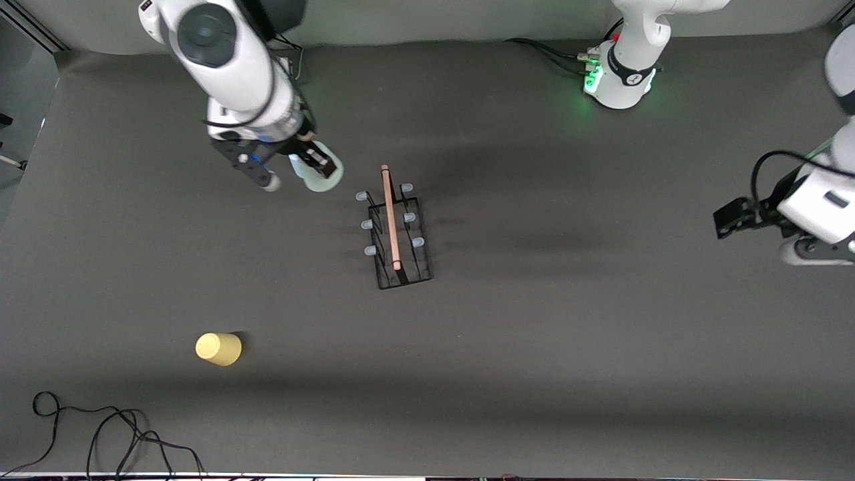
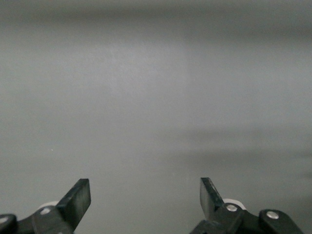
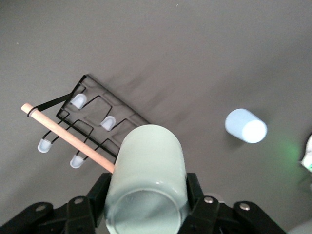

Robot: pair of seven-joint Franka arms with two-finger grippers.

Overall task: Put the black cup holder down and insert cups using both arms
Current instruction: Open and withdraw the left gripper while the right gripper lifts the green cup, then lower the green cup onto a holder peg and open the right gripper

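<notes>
The black cup holder (image 1: 397, 234) stands upright mid-table, wooden rod on top, pale-blue pegs on both sides; it also shows in the right wrist view (image 3: 92, 122). My right gripper (image 1: 314, 164) is shut on the pale green cup (image 1: 327, 180), held tilted in the air beside the holder toward the right arm's end; the fingers clamp the cup's sides (image 3: 146, 165). The yellow cup (image 1: 218, 349) stands upside down nearer the camera. The light blue cup (image 3: 245, 126) shows only in the right wrist view. My left gripper (image 1: 728, 217) waits open and empty over bare table (image 2: 145, 195).
Loose black cables (image 1: 100, 434) lie at the table's front edge toward the right arm's end. The left arm's green-lit base (image 1: 621, 73) stands at the back with cables (image 1: 548, 53) beside it.
</notes>
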